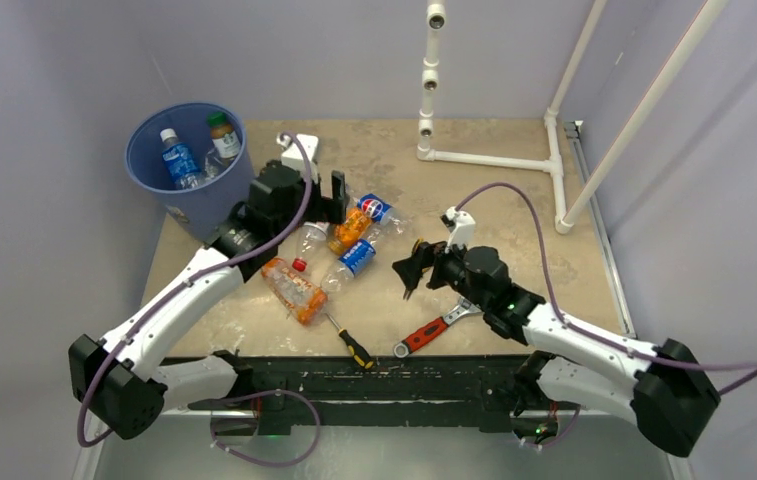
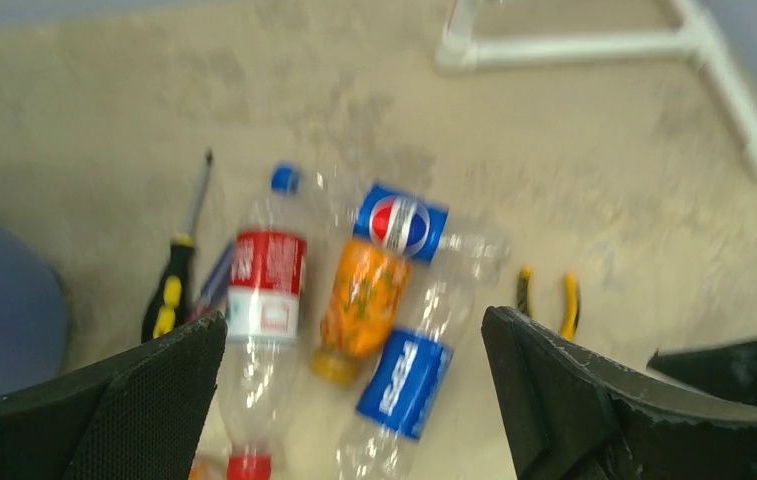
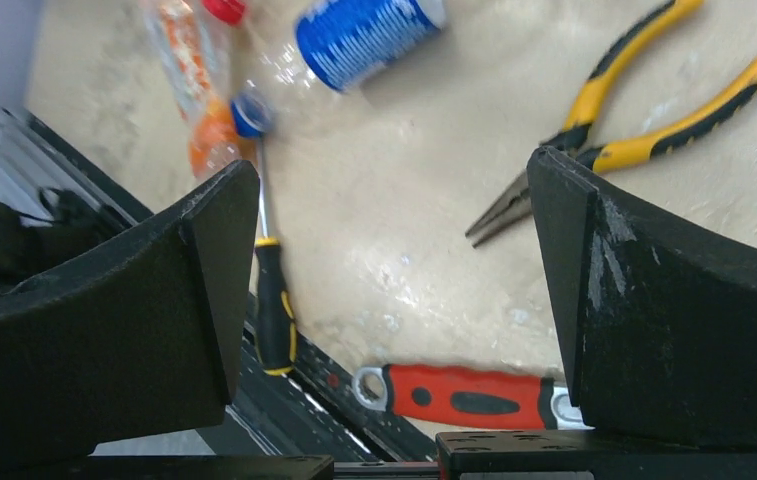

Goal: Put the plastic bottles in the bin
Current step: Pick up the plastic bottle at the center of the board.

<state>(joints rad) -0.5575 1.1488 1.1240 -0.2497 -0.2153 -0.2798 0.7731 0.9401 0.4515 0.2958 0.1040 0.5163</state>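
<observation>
Left jaws are spread wide with nothing in them. Same deal for the right jaws, fully released and empty.

The left arm reaches toward the far left of the table. Its jaws hang just beside the bin, over the far end of the bottle pile. The bin sits at the table's far left corner, and I can't tell if it's actually resting on the tabletop. Two bottles are already standing inside it, one with a blue label and one with a green cap.

The rest of the plastic bottles lie in a loose cluster mid-table. The left wrist view looks down between the open jaws at four of them:
- a clear one with a red-and-white label
- a Pepsi-labelled one
- an orange-filled one tucked against the Pepsi one
- a blue-label bottle

A crushed orange bottle lies closer to the front edge.

Tool clutter:
- a black-and-yellow screwdriver and a red-handled wrench, both near the front edge
- yellow-handled pliers right under the right jaws
- another screwdriver between the bin and the bottles

The right arm holds its jaws above the table, just right of the pile. A white pipe frame stands at the back.
</observation>
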